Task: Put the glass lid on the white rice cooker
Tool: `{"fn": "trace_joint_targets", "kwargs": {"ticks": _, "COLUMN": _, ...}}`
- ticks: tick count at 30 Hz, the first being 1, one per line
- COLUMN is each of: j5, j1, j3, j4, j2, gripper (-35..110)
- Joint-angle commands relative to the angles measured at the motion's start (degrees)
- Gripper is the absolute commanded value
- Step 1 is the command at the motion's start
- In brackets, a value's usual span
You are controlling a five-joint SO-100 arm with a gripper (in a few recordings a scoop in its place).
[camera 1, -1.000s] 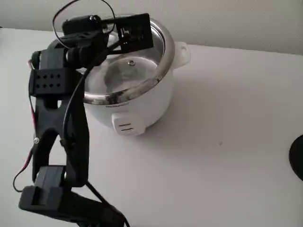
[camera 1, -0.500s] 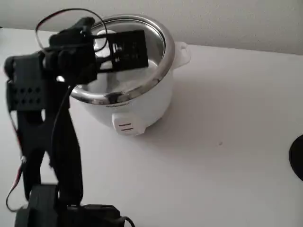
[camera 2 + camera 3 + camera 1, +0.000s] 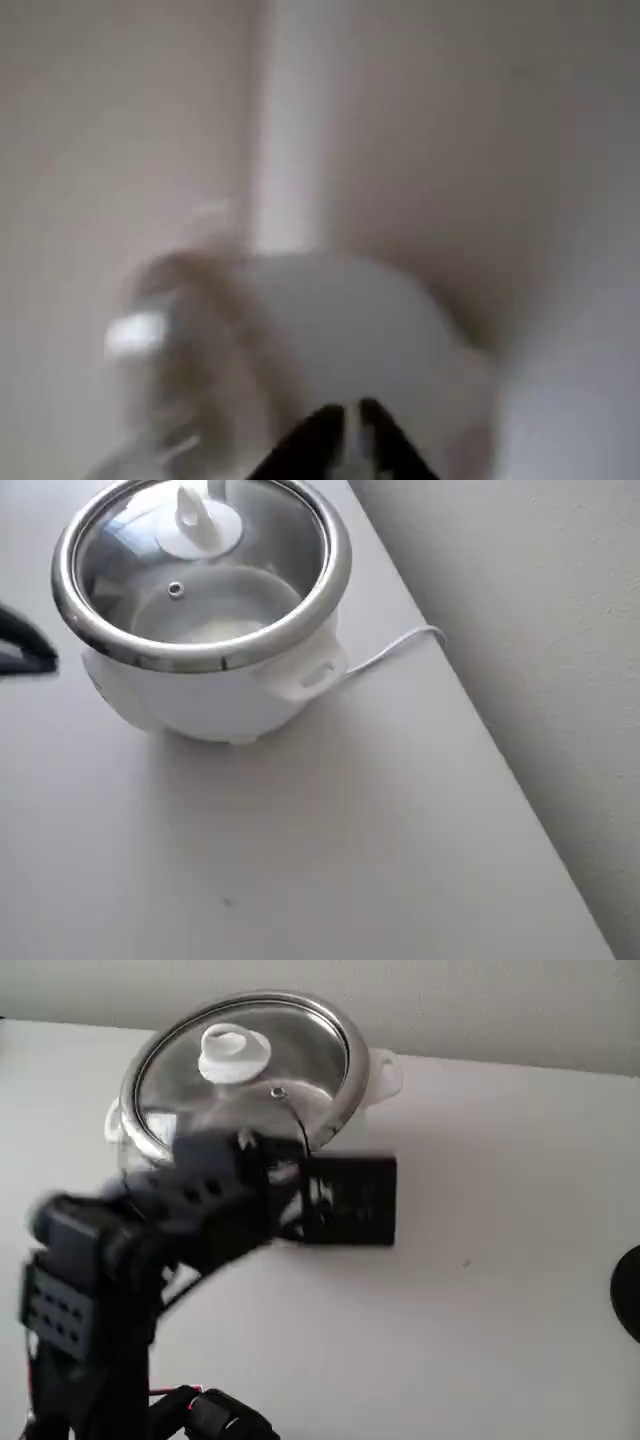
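The gripper [image 3: 345,1200] is a black blur in the fixed view, at the left edge, beside the white rice cooker [image 3: 345,1120]. It is nearly shut. The glass lid [image 3: 245,1060] sits on the cooker near the back edge of the table [image 3: 480,1290].

In the wrist view, 2 dark fingers [image 3: 310,445] sit close together, holding nothing.

In the overhead view, the lid lies flat inside the steel rim. A white cord [image 3: 395,650] runs toward the table's edge.
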Motion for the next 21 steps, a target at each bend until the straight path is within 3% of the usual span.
{"fn": "trace_joint_targets", "kwargs": {"ticks": 1, "j5": -0.5, "j1": -0.8, "j3": 16.3, "j4": -5.4, "j2": 3.8, "gripper": 0}}
{"fn": "trace_joint_targets", "kwargs": {"ticks": 7, "j5": -0.5, "j1": -9.1, "j3": 39.6, "j4": -11.5, "j2": 19.7, "gripper": 0}}
{"fn": "trace_joint_targets", "kwargs": {"ticks": 14, "j5": 1.8, "j1": -15.9, "j3": 57.0, "j4": -2.7, "j2": 47.7, "gripper": 0}}
{"fn": "trace_joint_targets", "kwargs": {"ticks": 21, "j5": 3.2, "j1": -12.0, "j3": 62.0, "j4": -2.4, "j2": 48.1, "gripper": 0}}
